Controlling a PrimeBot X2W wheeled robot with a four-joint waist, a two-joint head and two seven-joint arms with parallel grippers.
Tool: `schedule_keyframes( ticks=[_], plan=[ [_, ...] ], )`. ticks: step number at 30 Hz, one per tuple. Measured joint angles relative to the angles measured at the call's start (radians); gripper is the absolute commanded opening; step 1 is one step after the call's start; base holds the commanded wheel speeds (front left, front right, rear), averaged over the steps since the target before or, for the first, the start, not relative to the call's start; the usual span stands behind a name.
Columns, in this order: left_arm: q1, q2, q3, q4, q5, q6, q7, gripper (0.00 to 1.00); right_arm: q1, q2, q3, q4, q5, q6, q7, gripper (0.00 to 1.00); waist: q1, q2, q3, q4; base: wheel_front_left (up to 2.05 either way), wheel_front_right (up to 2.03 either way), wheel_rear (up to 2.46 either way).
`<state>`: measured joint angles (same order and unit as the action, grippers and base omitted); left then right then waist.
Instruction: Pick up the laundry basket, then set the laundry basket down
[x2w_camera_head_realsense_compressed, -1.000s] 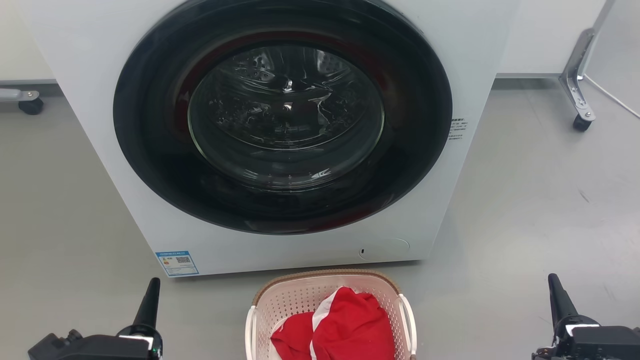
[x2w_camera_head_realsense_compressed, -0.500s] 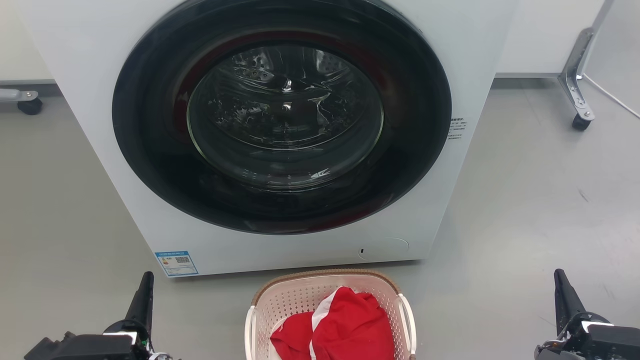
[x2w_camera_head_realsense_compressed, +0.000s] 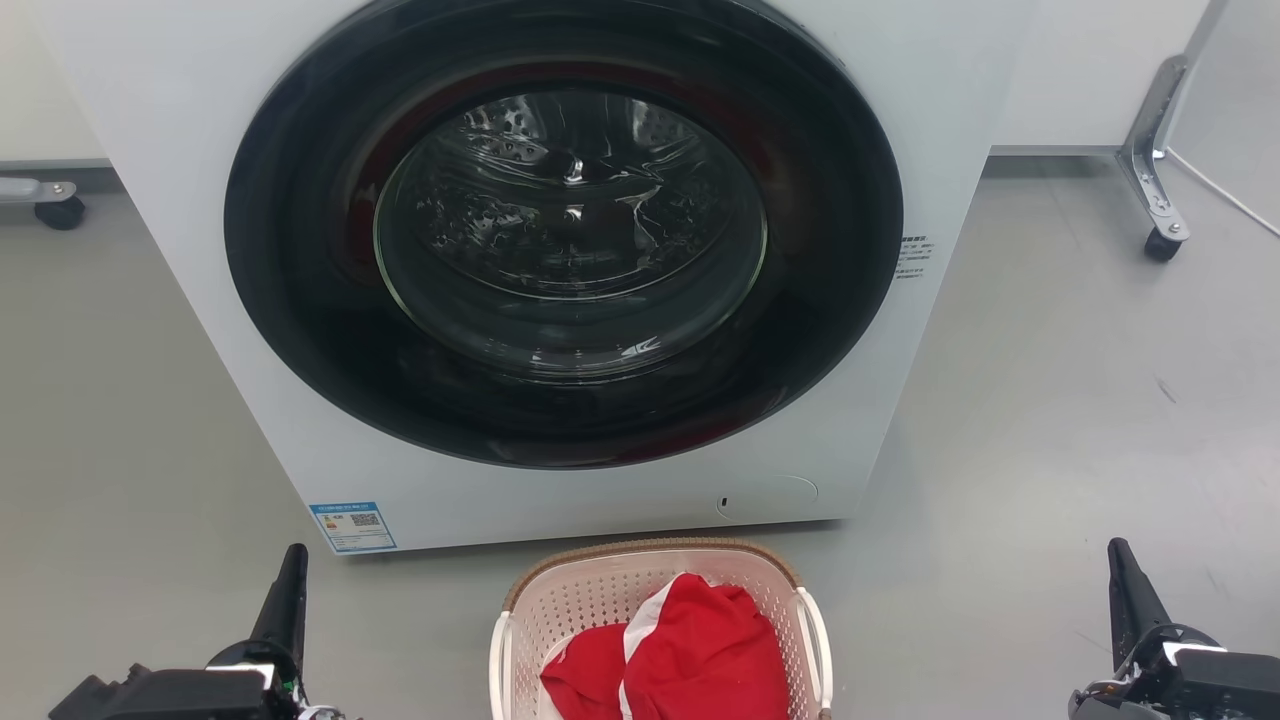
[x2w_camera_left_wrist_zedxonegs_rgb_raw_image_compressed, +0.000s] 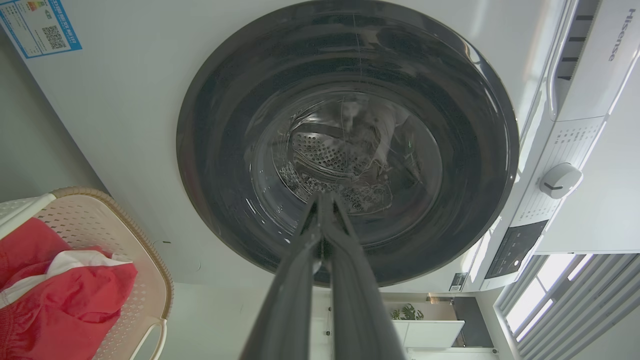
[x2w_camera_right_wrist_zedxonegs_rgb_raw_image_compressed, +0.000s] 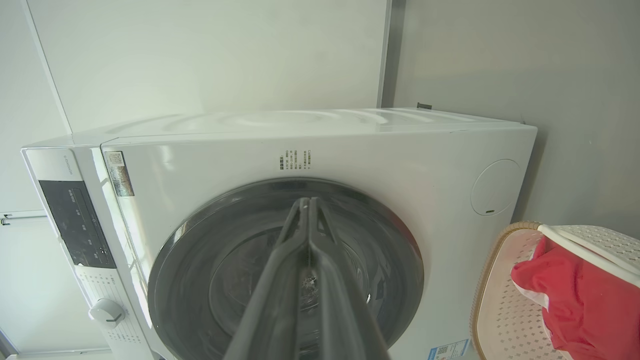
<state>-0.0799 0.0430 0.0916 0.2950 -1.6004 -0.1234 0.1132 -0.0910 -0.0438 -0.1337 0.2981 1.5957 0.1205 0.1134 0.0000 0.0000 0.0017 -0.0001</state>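
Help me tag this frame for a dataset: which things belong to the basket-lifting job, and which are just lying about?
Job: laundry basket, on the floor; left gripper and right gripper, both shut, either side of it, not touching.
Just there: washing machine; red clothes inside the basket; blue label; caster leg.

Object: laundry basket (x2w_camera_head_realsense_compressed: 585, 605), rounded-rectangular, pale pink-white plastic.
Walls: perforated with small holes.
Rim (x2w_camera_head_realsense_compressed: 650, 545): brown, woven look.
Handles (x2w_camera_head_realsense_compressed: 818, 640): white, one on its left side, one on its right.
Pose: upright, open top up, resting on the grey floor (x2w_camera_head_realsense_compressed: 1050, 400).
Position: just in front of the white washing machine (x2w_camera_head_realsense_compressed: 180, 250), below its round door.
Contents: crumpled red cloth (x2w_camera_head_realsense_compressed: 700, 650) with a white strip.
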Motion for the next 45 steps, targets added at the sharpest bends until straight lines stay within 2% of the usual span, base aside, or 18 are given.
schedule_keyframes(
  ticks=[45],
  plan=[
    [0.000,0.000,0.000,0.001,0.000,0.000,0.000,0.00,0.000,0.000,0.000,0.000,0.000,0.000,0.000,0.00,0.0000,0.0000,0.000,0.000,0.00,0.00,0.00]
  ],
)
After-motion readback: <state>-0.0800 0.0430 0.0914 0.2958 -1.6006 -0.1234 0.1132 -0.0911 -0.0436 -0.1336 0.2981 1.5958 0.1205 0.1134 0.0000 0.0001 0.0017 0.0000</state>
